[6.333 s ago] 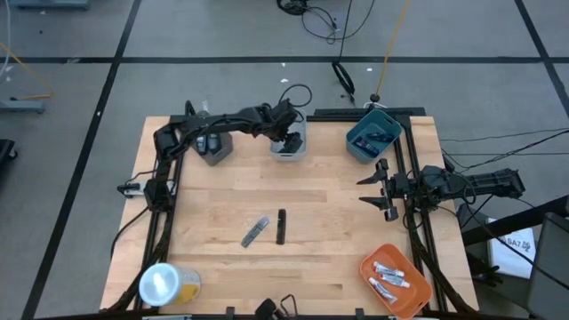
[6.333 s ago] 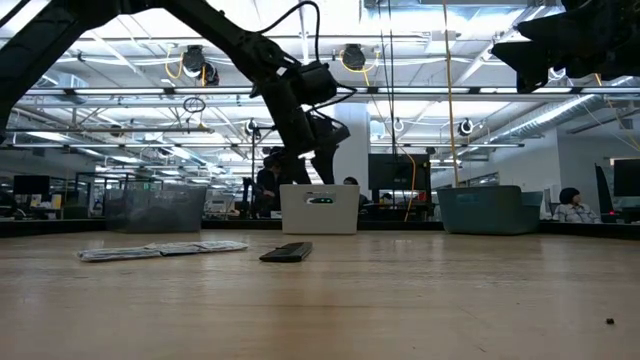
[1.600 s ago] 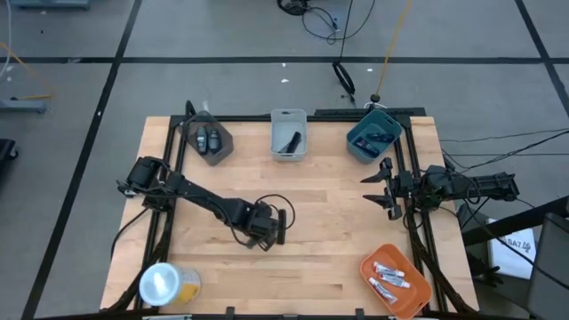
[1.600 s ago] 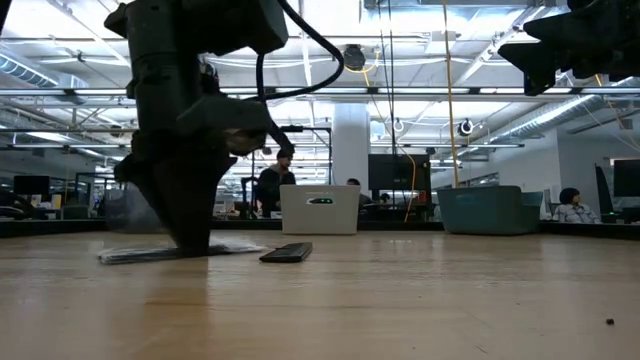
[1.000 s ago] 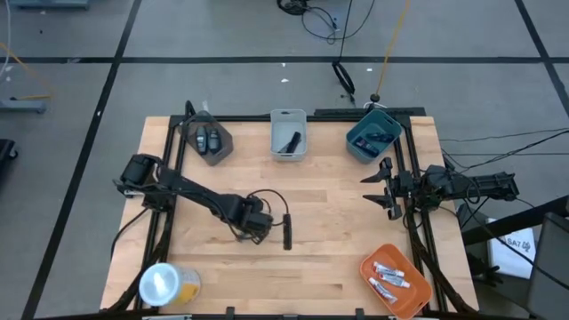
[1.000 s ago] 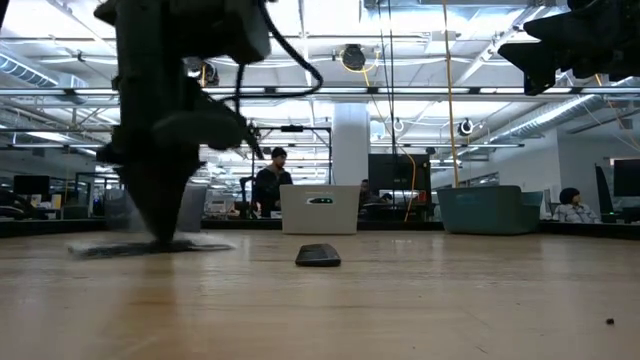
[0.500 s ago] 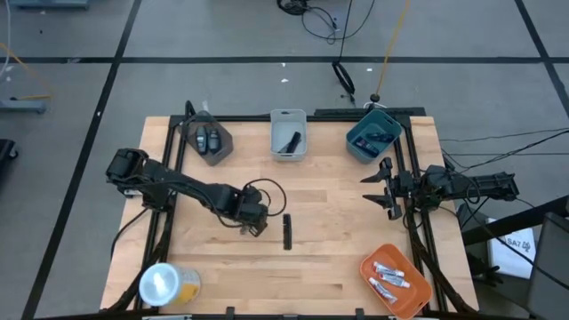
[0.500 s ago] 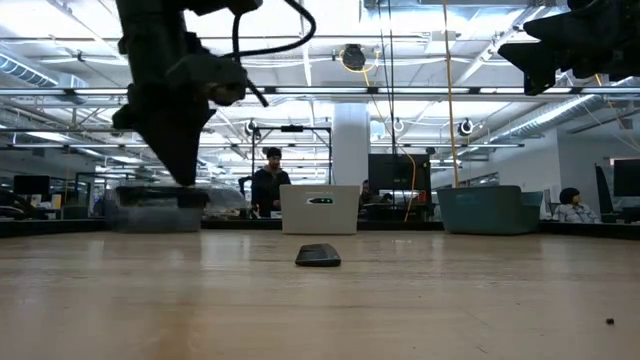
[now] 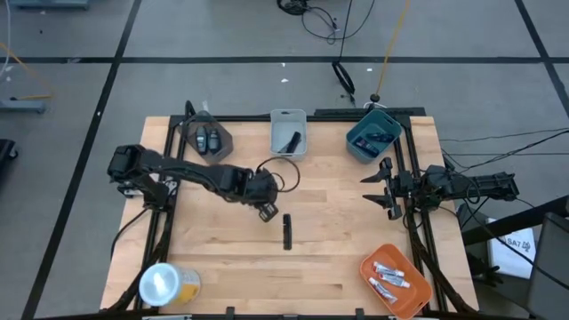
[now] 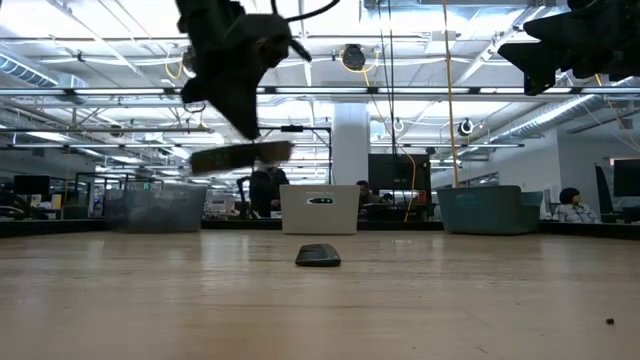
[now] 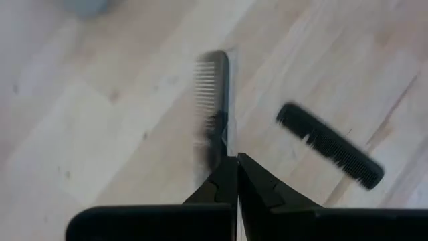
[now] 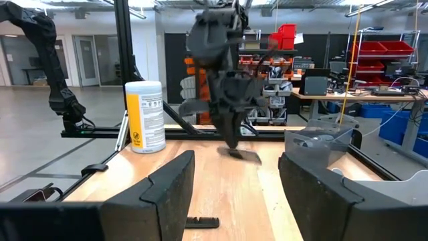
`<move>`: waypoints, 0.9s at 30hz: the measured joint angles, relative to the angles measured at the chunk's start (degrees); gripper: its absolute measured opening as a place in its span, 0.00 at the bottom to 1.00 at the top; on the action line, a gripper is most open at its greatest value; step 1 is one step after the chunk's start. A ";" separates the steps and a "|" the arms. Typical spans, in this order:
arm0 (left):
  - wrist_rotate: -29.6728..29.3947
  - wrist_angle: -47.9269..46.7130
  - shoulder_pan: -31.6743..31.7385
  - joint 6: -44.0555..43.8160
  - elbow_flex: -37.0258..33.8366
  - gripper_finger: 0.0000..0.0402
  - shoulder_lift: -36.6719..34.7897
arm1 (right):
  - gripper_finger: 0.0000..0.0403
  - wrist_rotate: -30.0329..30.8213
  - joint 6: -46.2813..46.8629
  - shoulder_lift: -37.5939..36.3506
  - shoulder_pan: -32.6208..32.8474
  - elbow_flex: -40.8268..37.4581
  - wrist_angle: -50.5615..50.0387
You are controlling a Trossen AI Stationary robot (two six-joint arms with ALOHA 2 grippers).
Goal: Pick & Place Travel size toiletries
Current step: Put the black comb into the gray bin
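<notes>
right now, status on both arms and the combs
Left gripper shut on comb in clear wrapper, lifted mid-table. Black comb lies on wood below. Right gripper open, waiting at right edge. Nothing blocking.

Comb held in left gripper is motion-blurred in wrist and low views; its near end hidden behind the fingertips. Small white tubes in orange tray, dark items in teal bin. White and yellow tub wholly in view at high view's bottom left.
</notes>
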 joint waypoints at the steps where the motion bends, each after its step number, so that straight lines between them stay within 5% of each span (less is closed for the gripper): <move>1: -0.04 -0.02 0.62 1.25 0.84 0.00 0.00 | 0.52 0.00 0.00 0.00 0.00 0.00 0.00; 14: -1.64 1.06 11.15 15.47 10.26 0.00 -0.02 | 0.52 0.00 0.00 0.00 0.00 0.00 0.00; 27: -1.11 11.52 22.33 20.79 11.01 0.00 -0.02 | 0.52 0.00 0.00 0.00 0.00 0.00 0.00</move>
